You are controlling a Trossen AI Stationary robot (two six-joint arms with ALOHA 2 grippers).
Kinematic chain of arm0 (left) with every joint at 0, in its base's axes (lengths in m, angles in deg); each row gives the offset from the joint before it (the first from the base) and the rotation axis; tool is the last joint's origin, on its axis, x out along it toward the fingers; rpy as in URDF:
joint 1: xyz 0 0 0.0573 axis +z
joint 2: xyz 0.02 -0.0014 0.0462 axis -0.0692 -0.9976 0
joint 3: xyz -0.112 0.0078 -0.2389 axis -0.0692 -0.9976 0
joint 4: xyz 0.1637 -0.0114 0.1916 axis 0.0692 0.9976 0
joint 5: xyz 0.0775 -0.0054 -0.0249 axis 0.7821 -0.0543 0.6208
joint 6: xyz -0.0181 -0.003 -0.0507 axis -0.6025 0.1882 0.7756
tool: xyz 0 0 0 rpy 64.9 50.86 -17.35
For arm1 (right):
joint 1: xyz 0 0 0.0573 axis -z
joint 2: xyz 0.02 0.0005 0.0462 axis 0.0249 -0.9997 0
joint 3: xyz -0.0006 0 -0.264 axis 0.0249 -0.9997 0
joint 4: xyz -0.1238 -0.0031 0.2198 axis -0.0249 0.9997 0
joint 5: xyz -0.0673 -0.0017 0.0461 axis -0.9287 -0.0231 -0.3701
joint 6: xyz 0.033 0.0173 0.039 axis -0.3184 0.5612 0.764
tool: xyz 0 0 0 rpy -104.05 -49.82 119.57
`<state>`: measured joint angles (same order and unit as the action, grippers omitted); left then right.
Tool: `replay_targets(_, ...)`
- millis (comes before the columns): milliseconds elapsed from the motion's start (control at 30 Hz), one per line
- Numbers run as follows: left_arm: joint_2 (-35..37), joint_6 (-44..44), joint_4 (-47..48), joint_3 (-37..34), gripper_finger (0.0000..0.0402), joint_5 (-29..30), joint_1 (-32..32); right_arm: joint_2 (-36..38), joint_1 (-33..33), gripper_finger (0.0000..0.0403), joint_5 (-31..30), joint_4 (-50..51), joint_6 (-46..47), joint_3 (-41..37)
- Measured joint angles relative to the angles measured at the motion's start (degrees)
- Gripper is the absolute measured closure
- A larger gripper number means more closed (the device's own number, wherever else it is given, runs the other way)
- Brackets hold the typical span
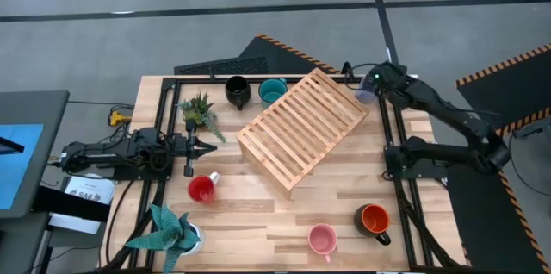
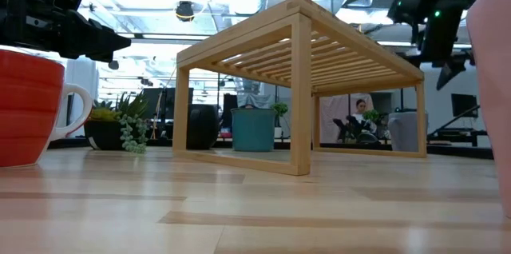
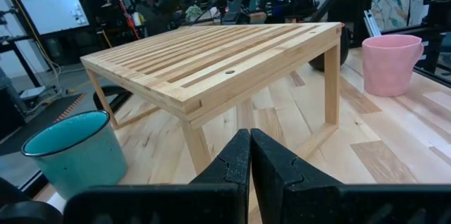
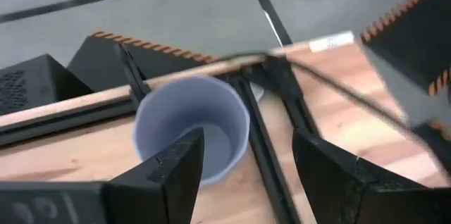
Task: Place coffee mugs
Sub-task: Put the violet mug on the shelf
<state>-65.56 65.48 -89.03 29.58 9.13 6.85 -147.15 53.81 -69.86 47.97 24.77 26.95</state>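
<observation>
while the right arm reaches to the table's far right corner, its right gripper [image 1: 372, 84] hangs over the lavender-blue mug [image 1: 365, 95], fingers spread wide apart and gripping nothing. the right wrist view looks down at a slant into that mug [image 4: 192, 127]: one finger [image 4: 180, 168] sits over its rim, the other well outside it, by the black frame rail [image 4: 271, 153] at the table edge.

the left arm lies low along the table's left side, its left gripper [image 1: 205, 146] pointing toward the wooden slatted rack [image 1: 301, 126]. its fingers are pressed together with nothing between them, which the left wrist view [image 3: 250, 164] shows plainly.

from above, the black mug [image 1: 238, 92] and teal mug [image 1: 272, 91] stand side by side at the far edge, behind the rack. the red mug [image 1: 202, 189] sits just in front of the left gripper. the pink mug [image 1: 322, 239] and the orange-red mug [image 1: 374, 220] stand near the front edge, right of centre. two potted plants [image 1: 198, 110] stand on the left side.

the low view shows the rack [image 2: 299, 86] as an open-legged frame, with the teal mug [image 2: 254, 129] and black mug [image 2: 203, 127] visible beneath it, and the red mug [image 2: 28, 110] large at the left.
</observation>
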Motion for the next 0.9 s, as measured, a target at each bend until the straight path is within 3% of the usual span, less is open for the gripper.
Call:
replay_targets(533,0.0,0.0,0.0,0.0,0.0401,0.0,0.0,-10.6,0.0,0.0159,-0.7,-4.2,18.5,-3.8)
replay_targets(900,0.0,0.0,0.0,0.0,0.0401,0.1,0.0,-17.0,0.0,0.0159,0.0,-9.9,19.7,-3.6)
